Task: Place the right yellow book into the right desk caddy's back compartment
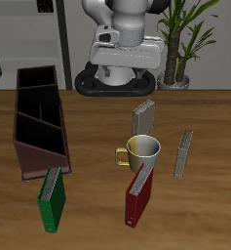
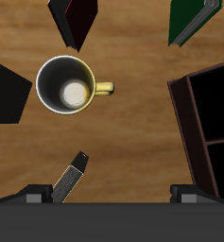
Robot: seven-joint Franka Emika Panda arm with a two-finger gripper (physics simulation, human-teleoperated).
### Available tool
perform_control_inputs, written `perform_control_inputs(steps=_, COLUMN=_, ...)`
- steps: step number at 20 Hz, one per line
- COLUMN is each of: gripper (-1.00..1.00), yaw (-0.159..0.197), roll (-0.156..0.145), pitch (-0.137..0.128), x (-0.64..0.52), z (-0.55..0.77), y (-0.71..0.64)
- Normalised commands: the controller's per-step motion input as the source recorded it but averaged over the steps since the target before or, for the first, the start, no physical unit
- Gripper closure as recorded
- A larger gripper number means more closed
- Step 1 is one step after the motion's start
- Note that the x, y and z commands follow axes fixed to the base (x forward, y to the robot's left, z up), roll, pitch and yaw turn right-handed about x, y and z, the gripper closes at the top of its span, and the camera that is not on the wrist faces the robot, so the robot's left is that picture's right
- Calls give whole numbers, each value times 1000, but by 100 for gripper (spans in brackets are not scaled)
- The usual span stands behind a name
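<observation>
Right yellow book (image 1: 143, 118) upright behind mug (image 1: 142, 150), right desk caddy (image 1: 41, 119) apart

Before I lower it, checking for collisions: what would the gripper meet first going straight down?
Probably bare wooden table, between the thin grey-yellow book and the dark brown desk caddy. The gripper seems offset from the book; depth is unclear.

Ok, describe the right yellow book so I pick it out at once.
Start at the yellow mug mid-table. The right yellow book stands upright just behind it, toward the robot's base. Its near twin stands beside the mug, on the side away from the right desk caddy; the red book and green book are thicker, nearer the front edge.
</observation>
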Motion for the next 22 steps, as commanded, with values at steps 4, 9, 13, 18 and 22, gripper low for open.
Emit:
perform_control_inputs(steps=4, gripper=-100, yaw=-63, roll=-8, pitch=-45, x=-130, z=-52, y=24)
perform_control_inputs(steps=9, gripper=-100, yaw=-76, roll=-9, pitch=-41, x=-161, z=-118, y=57)
perform_control_inputs(steps=13, gripper=-100, yaw=-52, roll=24, pitch=-30, x=-188, z=-117, y=145)
perform_control_inputs(steps=18, gripper=-100, yaw=-22, roll=-7, pitch=-35, x=-52, z=-79, y=67)
perform_control_inputs(steps=22, gripper=-100, yaw=-49, roll=16, pitch=14, x=-76, z=-243, y=112)
